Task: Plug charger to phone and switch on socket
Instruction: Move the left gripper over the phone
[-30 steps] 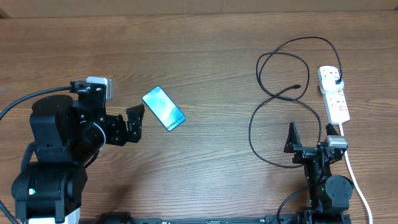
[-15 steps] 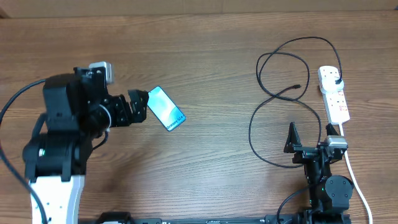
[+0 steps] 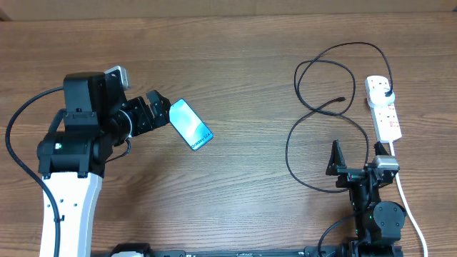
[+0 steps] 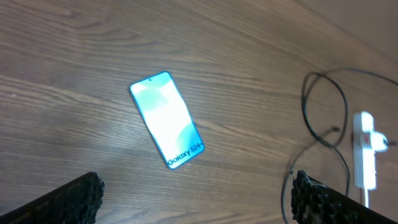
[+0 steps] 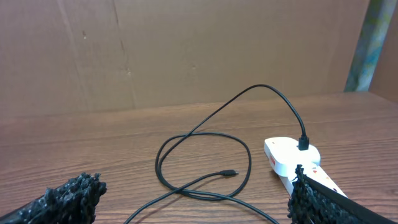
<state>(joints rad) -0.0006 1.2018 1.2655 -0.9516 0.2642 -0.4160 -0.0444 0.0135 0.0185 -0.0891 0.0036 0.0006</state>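
The phone lies flat on the wood table, teal screen up; it also shows in the left wrist view. My left gripper is open and empty, just left of the phone's far end. The charger is a thin black cable looping at the right, its connector tip free on the table and its black plug in the far end of the socket. The socket shows in the right wrist view too. My right gripper is open and empty, near the table's front edge, below the cable loops.
The socket's thick white cord runs down the right side past my right arm's base. A brown cardboard wall stands behind the table.
My left arm has come down and swung toward the phone, bringing its open gripper up to the phone's left end. The right arm, phone and cable have not moved.
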